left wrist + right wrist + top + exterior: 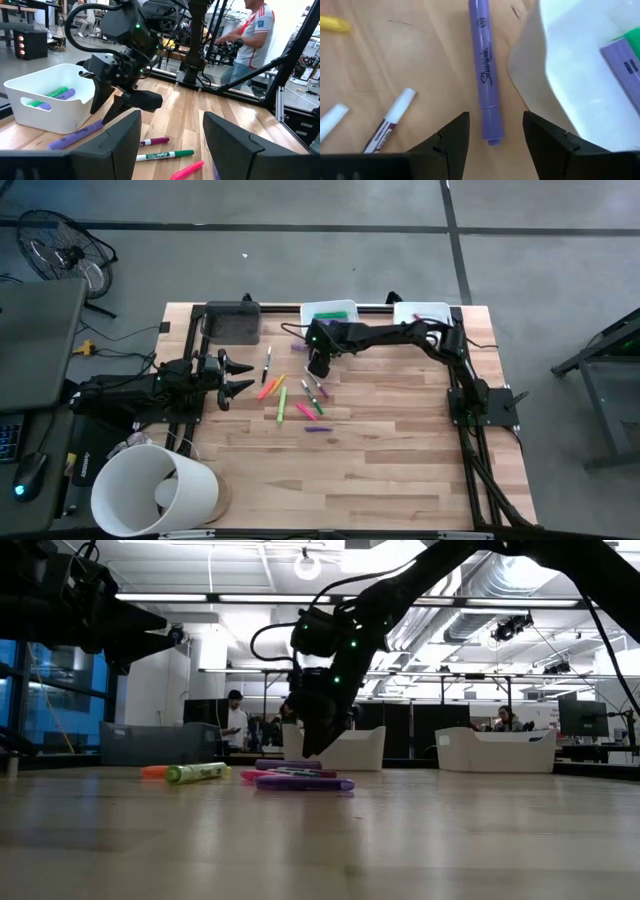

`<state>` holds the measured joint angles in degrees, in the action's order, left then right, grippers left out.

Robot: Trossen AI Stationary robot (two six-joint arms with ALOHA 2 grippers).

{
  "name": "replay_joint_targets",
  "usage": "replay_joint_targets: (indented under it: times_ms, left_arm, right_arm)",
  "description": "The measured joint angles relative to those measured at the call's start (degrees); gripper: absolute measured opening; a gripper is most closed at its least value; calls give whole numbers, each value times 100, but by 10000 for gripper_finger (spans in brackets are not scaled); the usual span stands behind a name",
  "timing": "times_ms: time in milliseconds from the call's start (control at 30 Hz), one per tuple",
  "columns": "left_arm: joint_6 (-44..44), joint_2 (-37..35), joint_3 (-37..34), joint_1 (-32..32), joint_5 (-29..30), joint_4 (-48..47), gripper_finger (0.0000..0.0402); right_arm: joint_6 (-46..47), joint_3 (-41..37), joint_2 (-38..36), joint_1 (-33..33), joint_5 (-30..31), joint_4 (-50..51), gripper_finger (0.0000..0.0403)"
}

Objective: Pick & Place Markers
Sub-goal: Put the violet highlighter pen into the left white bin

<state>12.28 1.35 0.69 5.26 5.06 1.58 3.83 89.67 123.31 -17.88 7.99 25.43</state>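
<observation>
- Table (400,470): it is carrying loose markers (300,405) scattered mid-table, well apart from the right-hand tray (421,311).
- Middle tray (30,107): it is already holding a green and a purple marker.
- Right gripper (494,131): it is hovering beside that tray, jaws apart and empty, straddling the tail of a purple marker (486,70).
- Left gripper (238,376): it is waiting at the table's left side, jaws apart.
- Purple marker: it is lying flat just beside the tray wall, long axis running away from the fingers (along the wall).
- Risk: one finger is sitting near the wall; a descent could clip the tray or roll the marker.
</observation>
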Motion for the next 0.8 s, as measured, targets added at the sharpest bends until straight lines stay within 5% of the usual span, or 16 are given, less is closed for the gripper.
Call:
replay_joint_targets:
  times_ms: [800]
  left_arm:
    - [1,1,0,-2,-1,0,211]
  right_arm:
    - [-405,-173,59,26,-574,-292,172]
